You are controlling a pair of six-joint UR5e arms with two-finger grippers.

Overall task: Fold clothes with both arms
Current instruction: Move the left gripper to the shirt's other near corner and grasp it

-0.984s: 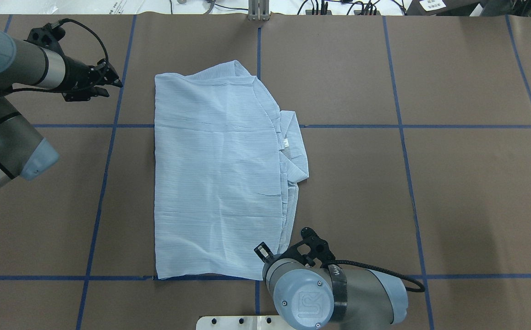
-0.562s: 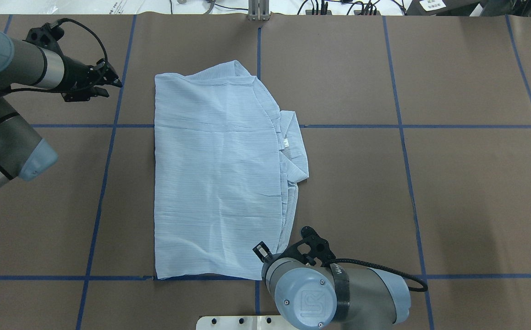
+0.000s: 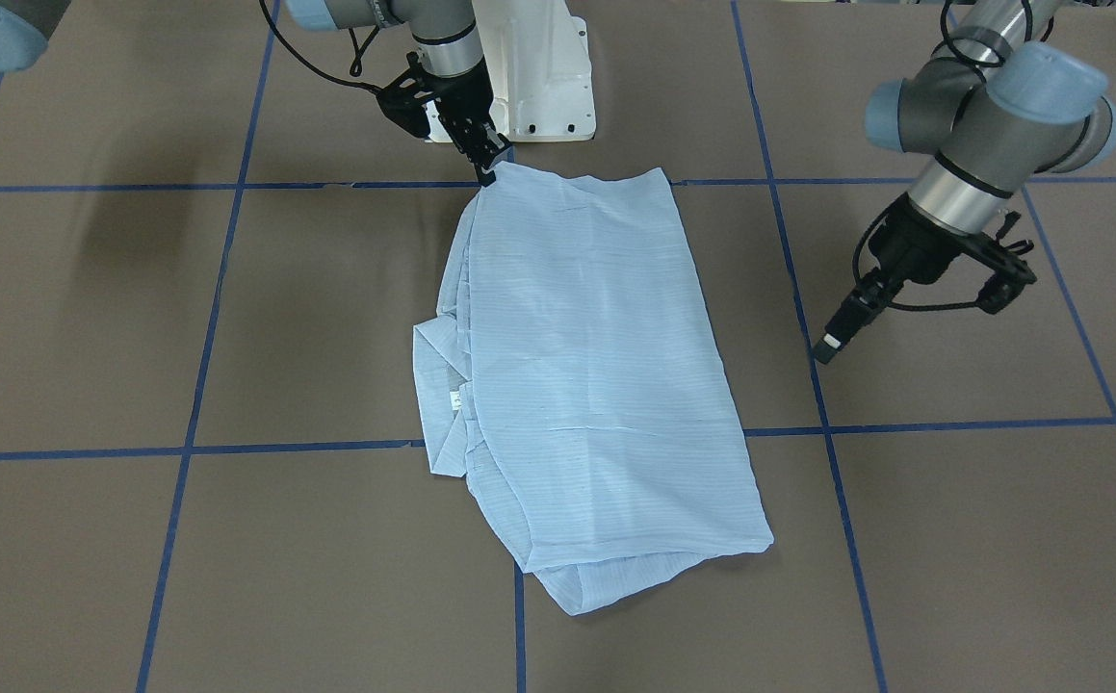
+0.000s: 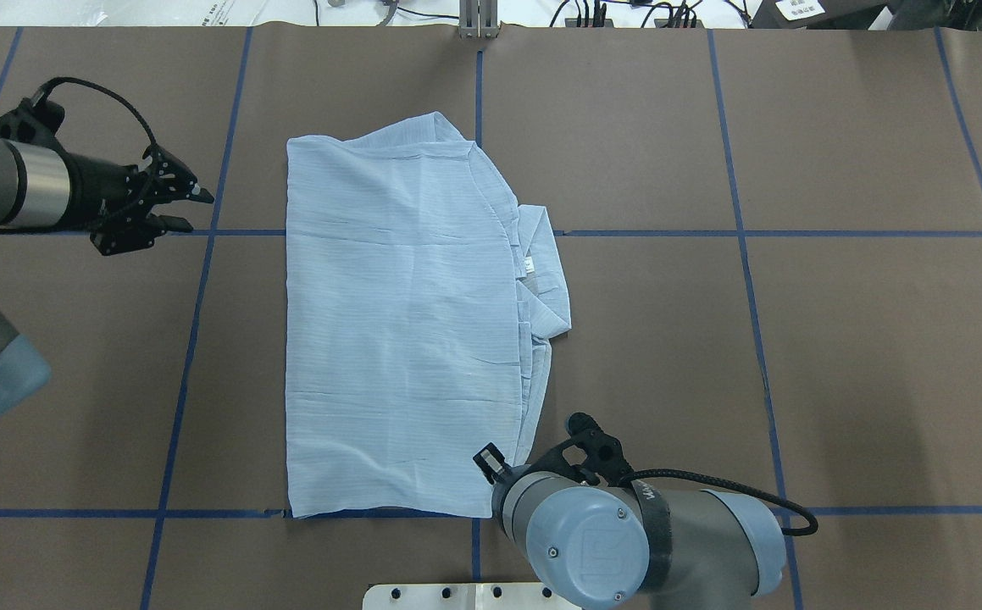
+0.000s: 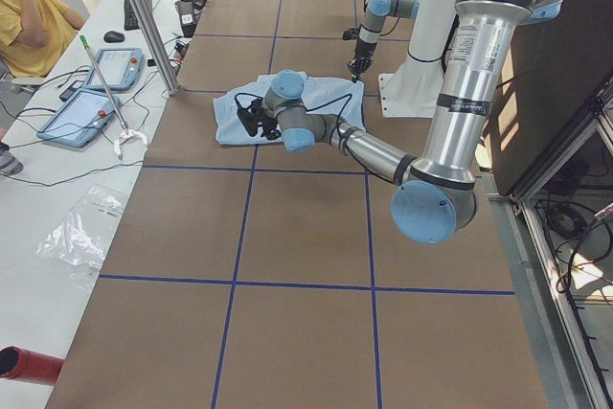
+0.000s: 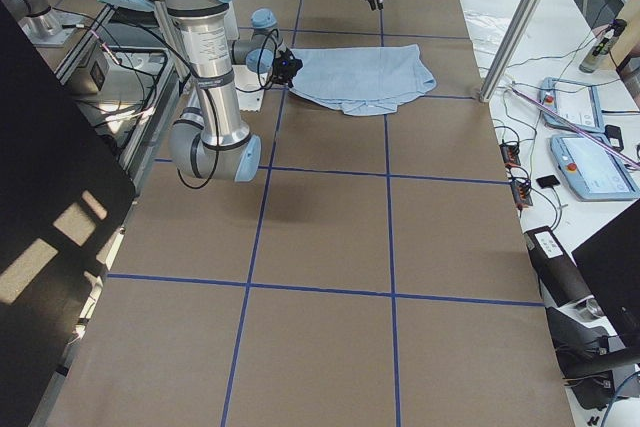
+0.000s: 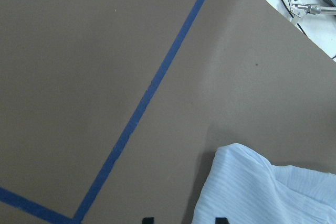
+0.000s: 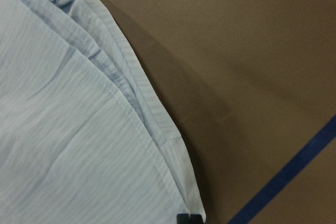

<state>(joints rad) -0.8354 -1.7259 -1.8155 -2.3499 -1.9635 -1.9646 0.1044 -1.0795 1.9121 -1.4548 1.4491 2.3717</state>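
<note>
In the middle of the brown worktop (image 4: 796, 339) the light-blue shirt (image 4: 397, 313) lies folded flat, its collar toward the robot's right. The right pincer (image 3: 489, 173) is pinched closed on the shirt's corner nearest the robot's base. The left pincer (image 4: 200, 213) hangs with its fingers spread, apart from the shirt, off its left edge.

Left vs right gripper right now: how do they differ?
Left gripper is open, fingers spread; right gripper looks shut on the corner of the shirt nearest the base. Left gripper is off the cloth, over bare table beside the shirt's edge; right gripper touches the shirt. Left gripper slants toward the shirt; right gripper points steeply down. Both are black two-finger grippers.
</note>
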